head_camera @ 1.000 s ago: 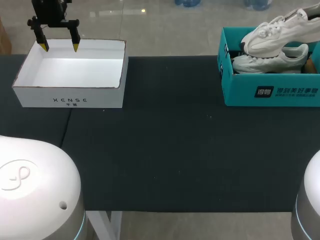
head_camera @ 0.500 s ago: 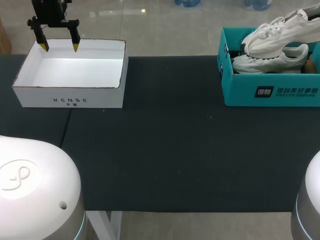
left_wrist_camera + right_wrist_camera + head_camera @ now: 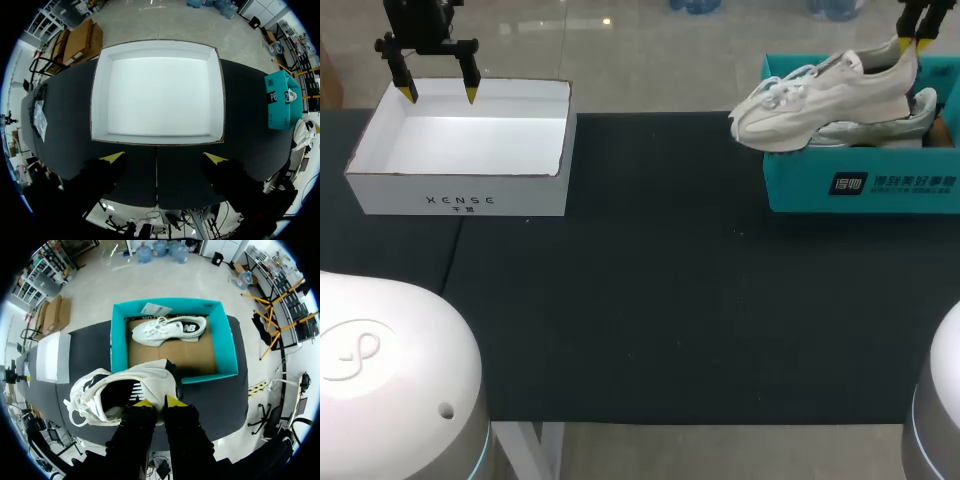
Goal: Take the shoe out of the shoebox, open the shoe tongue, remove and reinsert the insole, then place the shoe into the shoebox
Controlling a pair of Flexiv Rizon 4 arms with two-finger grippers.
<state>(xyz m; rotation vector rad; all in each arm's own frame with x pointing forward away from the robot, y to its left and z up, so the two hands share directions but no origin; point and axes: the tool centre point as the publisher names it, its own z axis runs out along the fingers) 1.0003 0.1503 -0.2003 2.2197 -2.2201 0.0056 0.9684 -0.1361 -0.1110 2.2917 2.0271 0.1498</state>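
Shoe (image 3: 820,100) pinched at heel by right fingers (image 3: 174,401).

**A dark table, evenly lit**

The main piece of furniture is a wide table (image 3: 650,300) topped with a matte black covering that runs from the near edge to the far edge. Towards its left side a thin seam (image 3: 452,255) crosses the covering where two sheets meet; the left wrist view shows the same seam (image 3: 156,175) as a straight pale line. Below the near edge, part of a white frame (image 3: 530,432) shows. Light falls flat and even on the black surface (image 3: 220,402), with no hard shadows.
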